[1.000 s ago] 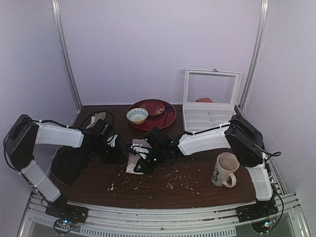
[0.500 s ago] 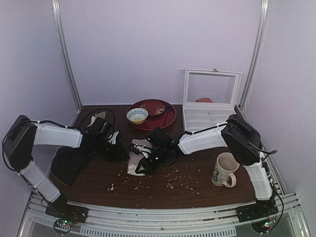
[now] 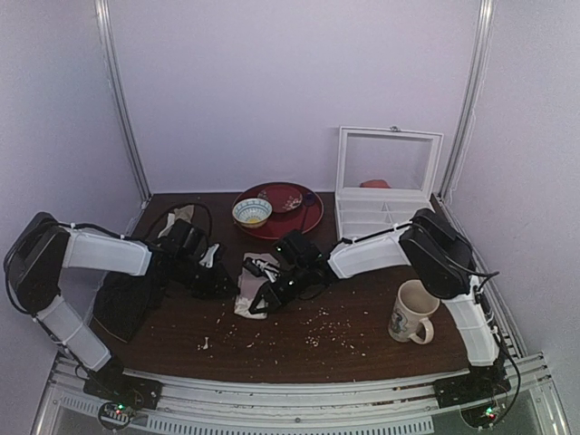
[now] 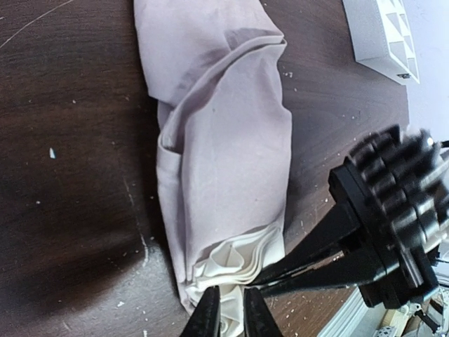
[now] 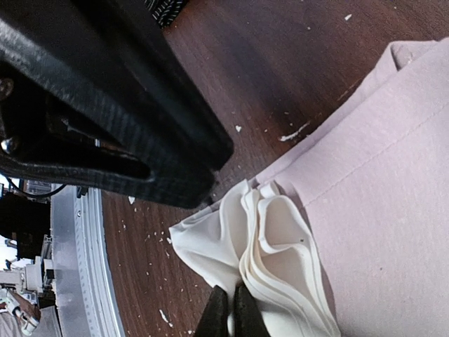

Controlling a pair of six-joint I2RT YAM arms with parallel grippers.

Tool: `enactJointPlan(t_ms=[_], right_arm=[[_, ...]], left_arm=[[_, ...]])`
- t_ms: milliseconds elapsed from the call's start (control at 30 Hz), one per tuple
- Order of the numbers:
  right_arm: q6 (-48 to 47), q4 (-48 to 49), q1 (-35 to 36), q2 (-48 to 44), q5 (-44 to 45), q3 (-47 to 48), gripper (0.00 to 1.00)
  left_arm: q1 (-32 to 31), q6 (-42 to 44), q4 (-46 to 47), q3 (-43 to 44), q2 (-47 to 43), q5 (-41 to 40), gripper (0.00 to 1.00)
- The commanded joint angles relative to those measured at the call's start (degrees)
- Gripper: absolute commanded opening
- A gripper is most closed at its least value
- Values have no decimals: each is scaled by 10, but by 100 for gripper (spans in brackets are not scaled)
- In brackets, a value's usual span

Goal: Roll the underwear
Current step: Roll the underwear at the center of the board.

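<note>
The left gripper [image 4: 230, 314] has its fingers a narrow gap apart, with the whitish waistband [image 5: 277, 246] bunched between them. It looks pinched, though the tips sit at the very edge of view. The right gripper [image 5: 231, 310] has its fingers pressed together, tips against the same folded end. I can't tell whether a layer is caught there. The underwear [image 4: 224, 154] lies as a long, folded pale pink strip on the dark wooden table [image 3: 362, 349], mid-table between both arms. A black cloth [image 3: 122, 304] lies to the left, a mug [image 3: 412, 313] well to the right.
</note>
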Motion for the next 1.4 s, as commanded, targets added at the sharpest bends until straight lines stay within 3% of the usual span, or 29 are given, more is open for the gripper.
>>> enactJointPlan(t_ms=[0,500,833,1367], right_arm=[[20,0,-10,15,-16,3,0],[-17,-38,-9,3,5,1,0],[-27,-55,-8,-19,24,12,0],[34,-130,-16,40,-19,93,0]], left_arm=[[3,3,32,-5,10,24,18],[3,-1,78,-1,80,53,17],[2,20,34,-13,73,40,0],[2,20,25,-17,73,28,0]])
